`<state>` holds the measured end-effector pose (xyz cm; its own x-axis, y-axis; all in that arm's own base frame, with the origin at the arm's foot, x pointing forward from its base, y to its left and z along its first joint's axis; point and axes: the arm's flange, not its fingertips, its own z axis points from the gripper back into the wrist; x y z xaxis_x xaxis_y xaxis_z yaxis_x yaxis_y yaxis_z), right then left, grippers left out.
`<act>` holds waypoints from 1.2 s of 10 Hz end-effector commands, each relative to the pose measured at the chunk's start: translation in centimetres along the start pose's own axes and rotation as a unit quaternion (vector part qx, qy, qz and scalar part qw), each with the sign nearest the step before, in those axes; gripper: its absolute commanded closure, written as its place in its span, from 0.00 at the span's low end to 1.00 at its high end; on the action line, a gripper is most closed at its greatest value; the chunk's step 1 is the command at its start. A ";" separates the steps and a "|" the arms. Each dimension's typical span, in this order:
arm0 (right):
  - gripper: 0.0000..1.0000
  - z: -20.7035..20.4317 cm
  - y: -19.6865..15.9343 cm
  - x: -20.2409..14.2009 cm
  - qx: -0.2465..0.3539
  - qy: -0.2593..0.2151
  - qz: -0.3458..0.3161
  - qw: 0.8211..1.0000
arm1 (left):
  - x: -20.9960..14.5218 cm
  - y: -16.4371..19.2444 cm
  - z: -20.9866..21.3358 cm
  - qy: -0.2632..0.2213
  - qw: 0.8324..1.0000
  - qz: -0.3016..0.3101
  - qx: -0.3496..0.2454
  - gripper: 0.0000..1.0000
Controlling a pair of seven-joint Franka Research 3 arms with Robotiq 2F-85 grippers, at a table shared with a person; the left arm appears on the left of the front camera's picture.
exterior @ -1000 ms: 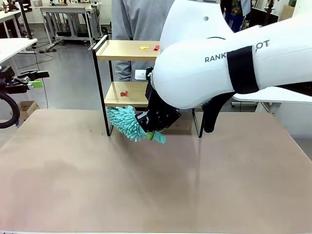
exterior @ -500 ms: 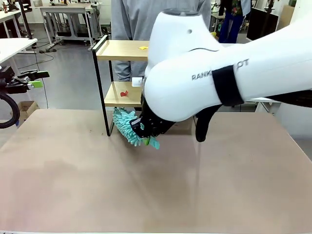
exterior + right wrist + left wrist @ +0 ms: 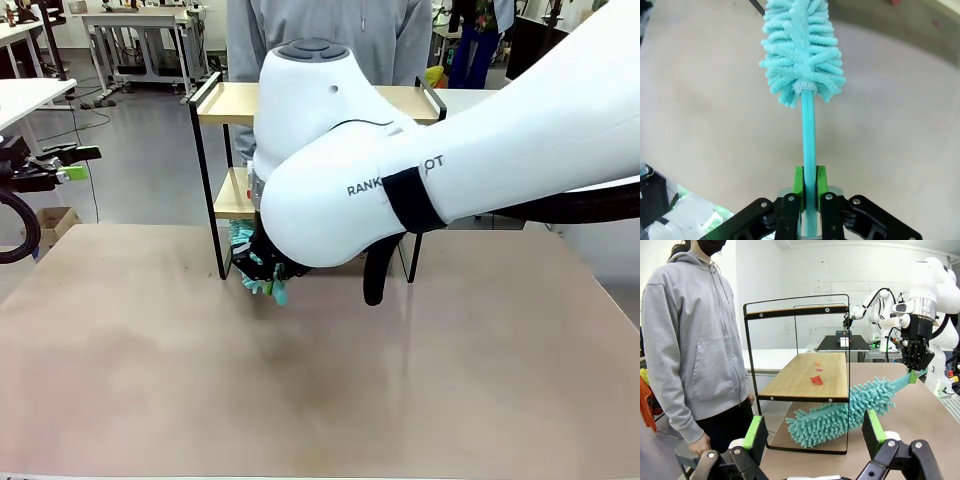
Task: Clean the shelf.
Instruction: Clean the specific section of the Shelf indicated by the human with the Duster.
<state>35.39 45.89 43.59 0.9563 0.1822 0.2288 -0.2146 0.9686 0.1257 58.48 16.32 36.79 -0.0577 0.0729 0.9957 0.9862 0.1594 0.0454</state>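
A: Wide tan tabletop, workshop benches behind. What's nearest?

B: The right gripper, black with green pads. It is clamped tight on the thin teal handle of a fluffy teal microfibre duster. The left gripper waits off to the side, spread wide and holding nothing.

A: And what needs cleaning?

B: The shelf, a small two-tier rack of light wood boards in a thin black metal frame, toward the table's far edge. The duster's head lies under the lower board, not on it.

A: So the risk?

B: The red paper scraps on that board could get missed. Or the handle may catch a slim leg and shove the light rack toward the person in the grey hoodie beyond.
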 end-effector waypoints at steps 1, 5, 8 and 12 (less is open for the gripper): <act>0.87 -0.3 2.4 0.9 -0.013 -0.042 -0.029 0.999 | 0.3 -0.1 -0.1 0.001 1.000 -0.008 0.002 0.00; 0.87 -2.4 3.9 2.6 -0.044 -0.079 -0.078 0.993 | 0.3 -0.1 -0.1 0.001 1.000 -0.008 0.002 0.00; 0.87 -4.6 4.2 4.2 -0.049 -0.102 -0.083 0.990 | 0.3 -0.1 -0.1 0.001 1.000 -0.008 0.002 0.00; 0.87 -6.0 5.2 5.7 -0.056 -0.110 -0.075 0.990 | 0.3 -0.1 -0.1 0.001 1.000 -0.008 0.002 0.00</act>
<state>40.70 51.89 39.85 0.9230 0.0398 0.3827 -0.0727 0.9948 0.0718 58.49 16.32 36.79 -0.0577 0.0729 0.9957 0.9862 0.1594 0.0455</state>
